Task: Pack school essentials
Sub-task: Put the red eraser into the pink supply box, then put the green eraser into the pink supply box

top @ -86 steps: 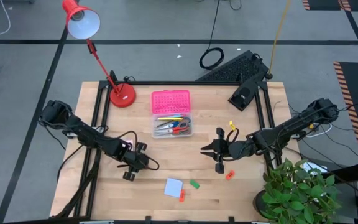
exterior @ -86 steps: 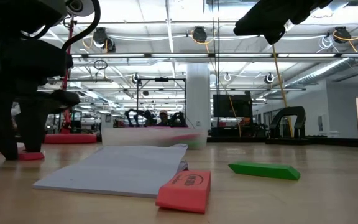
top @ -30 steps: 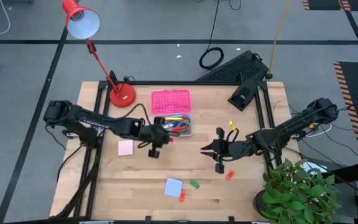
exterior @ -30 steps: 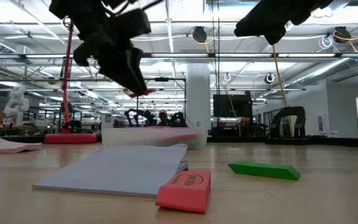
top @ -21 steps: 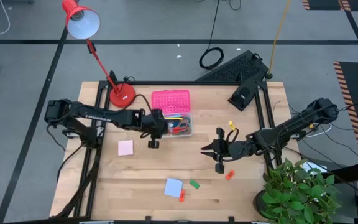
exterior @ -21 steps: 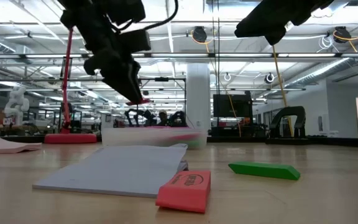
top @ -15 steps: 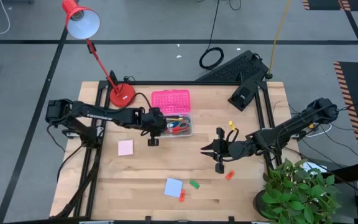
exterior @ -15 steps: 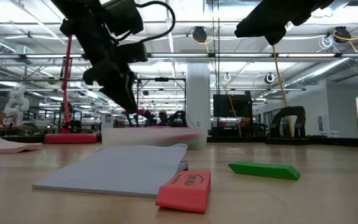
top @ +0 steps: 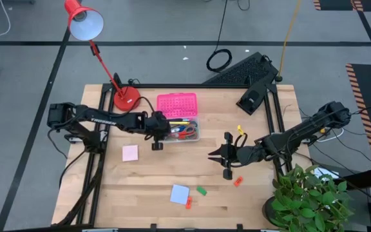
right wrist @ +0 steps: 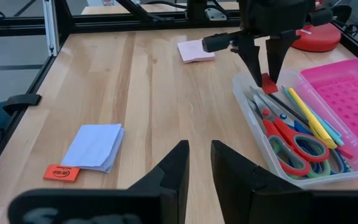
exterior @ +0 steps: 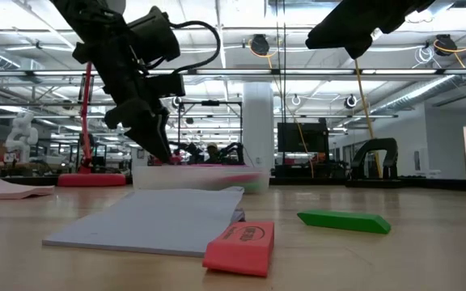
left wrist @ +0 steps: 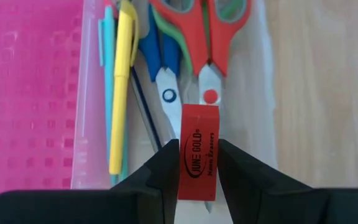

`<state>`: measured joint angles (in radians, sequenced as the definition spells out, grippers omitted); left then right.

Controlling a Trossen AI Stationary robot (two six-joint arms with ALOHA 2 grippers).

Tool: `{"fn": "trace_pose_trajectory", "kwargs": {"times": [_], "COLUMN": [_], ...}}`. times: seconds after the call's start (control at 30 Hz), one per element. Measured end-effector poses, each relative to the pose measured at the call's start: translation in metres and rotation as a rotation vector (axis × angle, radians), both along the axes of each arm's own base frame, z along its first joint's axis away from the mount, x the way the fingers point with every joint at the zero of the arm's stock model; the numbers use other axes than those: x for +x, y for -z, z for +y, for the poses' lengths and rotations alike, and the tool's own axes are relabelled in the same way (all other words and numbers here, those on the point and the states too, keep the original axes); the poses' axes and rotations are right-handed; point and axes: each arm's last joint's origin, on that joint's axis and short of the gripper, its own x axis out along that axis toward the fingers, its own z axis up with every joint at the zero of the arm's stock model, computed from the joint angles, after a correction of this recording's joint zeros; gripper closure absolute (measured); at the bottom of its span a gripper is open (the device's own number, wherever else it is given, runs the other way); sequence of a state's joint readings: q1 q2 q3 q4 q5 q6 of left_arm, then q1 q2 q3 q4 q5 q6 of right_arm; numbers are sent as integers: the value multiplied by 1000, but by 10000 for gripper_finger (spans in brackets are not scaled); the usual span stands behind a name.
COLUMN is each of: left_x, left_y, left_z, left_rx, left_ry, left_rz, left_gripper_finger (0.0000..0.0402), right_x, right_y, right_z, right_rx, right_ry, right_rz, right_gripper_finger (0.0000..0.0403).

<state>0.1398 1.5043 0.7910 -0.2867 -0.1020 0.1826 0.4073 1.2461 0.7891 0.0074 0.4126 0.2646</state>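
Gripping a red eraser [left wrist: 199, 152] between its two dark fingers [left wrist: 160, 171], the left gripper [top: 158, 133] hangs over the near end of the clear box [top: 195, 133], at the box's left edge in the high view. The wrist view shows the eraser upright between the pads, with black lettering on its face, directly above the blades of the scissors lying in the box. In the low view the same gripper [exterior: 157, 149] points down at the box's rim, the eraser just a small red spot at its tip.

Left of the box, a pink note pad [top: 130, 153] lies flat on the wooden table [top: 256, 193], and behind it stands the red desk lamp [top: 126, 98]. The box's pink lid [top: 176, 105] lies open behind the box. Inside the box are red-handled scissors [left wrist: 219, 28], blue-handled scissors [left wrist: 157, 53], a green handle showing beneath them, a yellow pencil [left wrist: 122, 81] and a teal one [left wrist: 105, 74] along the lid side.

Toward the table's front edge lie a blue note pad [top: 180, 194], a second red eraser [top: 189, 202] just beside its corner, and a green eraser [top: 201, 191] a little to the right. Another red eraser [top: 238, 182] sits near the right gripper [top: 219, 156], which waits above the table right of centre with its fingers [right wrist: 173, 174] nearly closed and nothing between them. A potted plant [top: 311, 200] stands at the table's right front corner.
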Motion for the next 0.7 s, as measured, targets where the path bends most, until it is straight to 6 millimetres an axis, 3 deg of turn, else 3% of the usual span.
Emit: {"fn": "trace_pose_trajectory", "kwargs": {"times": [0.2,0.7], "left_x": [0,0], "left_y": [0,0], "left_z": [0,-1], "left_rx": [-4,5], "left_ry": [-6,-42], "left_rz": [-2,-3], "left_gripper_finger": [289,230], "right_x": [0,0], "right_y": [0,0], "right_z": [0,0], "right_rx": [0,1], "right_ry": [0,0], "right_rz": [0,0], "right_gripper_finger": [344,344]}}
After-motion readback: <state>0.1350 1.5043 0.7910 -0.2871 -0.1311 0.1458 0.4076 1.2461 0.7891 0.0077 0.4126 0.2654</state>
